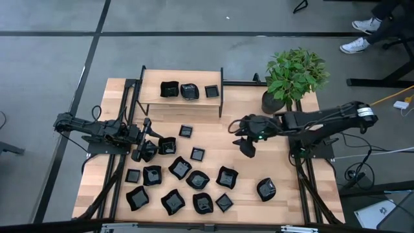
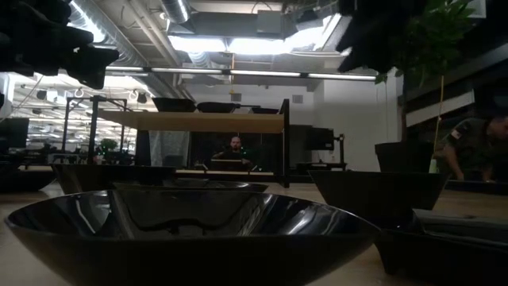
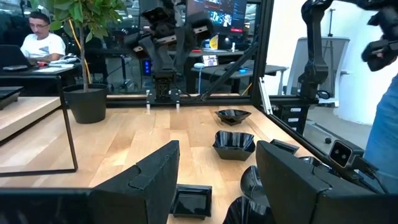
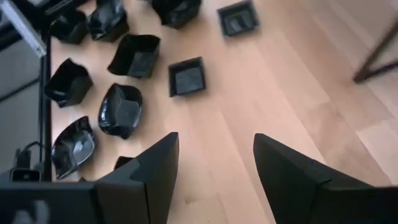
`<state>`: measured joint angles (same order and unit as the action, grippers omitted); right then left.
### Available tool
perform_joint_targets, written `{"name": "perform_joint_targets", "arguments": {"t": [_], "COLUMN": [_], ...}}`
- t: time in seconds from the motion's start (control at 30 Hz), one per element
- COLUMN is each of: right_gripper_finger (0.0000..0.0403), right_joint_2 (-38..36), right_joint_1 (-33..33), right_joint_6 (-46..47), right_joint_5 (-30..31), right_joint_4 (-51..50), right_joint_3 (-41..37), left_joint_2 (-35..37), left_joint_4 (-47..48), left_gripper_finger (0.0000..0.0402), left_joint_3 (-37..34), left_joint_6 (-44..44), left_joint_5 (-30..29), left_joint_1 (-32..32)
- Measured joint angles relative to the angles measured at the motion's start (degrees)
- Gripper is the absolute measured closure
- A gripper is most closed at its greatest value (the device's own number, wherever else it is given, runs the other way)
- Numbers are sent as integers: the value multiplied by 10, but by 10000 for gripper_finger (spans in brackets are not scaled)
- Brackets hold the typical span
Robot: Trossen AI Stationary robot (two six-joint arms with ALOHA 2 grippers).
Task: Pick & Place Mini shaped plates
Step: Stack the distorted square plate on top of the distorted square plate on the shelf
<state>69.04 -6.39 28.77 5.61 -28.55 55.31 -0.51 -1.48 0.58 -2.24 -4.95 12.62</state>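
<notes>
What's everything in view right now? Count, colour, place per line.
mini shaped plates on shelf: three, glossy black, in a row on the raised wooden shelf at the table's far edge
mini shaped plates on table: roughly fifteen, glossy black, scattered over the left and middle of the table, one alone nearer the right side
raised shelf: one, light wood on a black frame, far side of table
potted plant: one, green leaves in a dark pot, far right corner
table: one, light wood
people: at least two, one in a white shirt, seated beyond the table in the left wrist view
left gripper: open, empty, over the plates at table's left
right gripper: open, empty, above bare wood right of centre
</notes>
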Motion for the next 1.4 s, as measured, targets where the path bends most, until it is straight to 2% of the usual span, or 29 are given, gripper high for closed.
{"name": "perform_joint_targets", "arguments": {"t": [0.2, 0.43, 0.77, 0.93, 1.4], "right_gripper_finger": [196, 196, 196, 196, 196], "right_joint_2": [84, 166, 238, 259, 292], "right_joint_1": [-9, -27, -52, -74, -92], "right_joint_6": [-49, -95, -82, -82, -70], "right_joint_5": [-29, -28, -39, -110, -118], "right_joint_4": [-72, -129, -174, -149, -134], "right_joint_3": [100, 187, 184, 184, 184], "left_joint_2": [0, 0, 0, 0, 0], "left_joint_4": [0, 0, 0, 0, 0], "left_gripper_finger": [194, 194, 194, 194, 194], "left_joint_3": [0, 0, 0, 0, 0], "left_joint_6": [0, 0, 0, 0, 0], "left_joint_5": [0, 0, 0, 0, 1], "left_joint_1": [0, 0, 0, 0, 0]}}
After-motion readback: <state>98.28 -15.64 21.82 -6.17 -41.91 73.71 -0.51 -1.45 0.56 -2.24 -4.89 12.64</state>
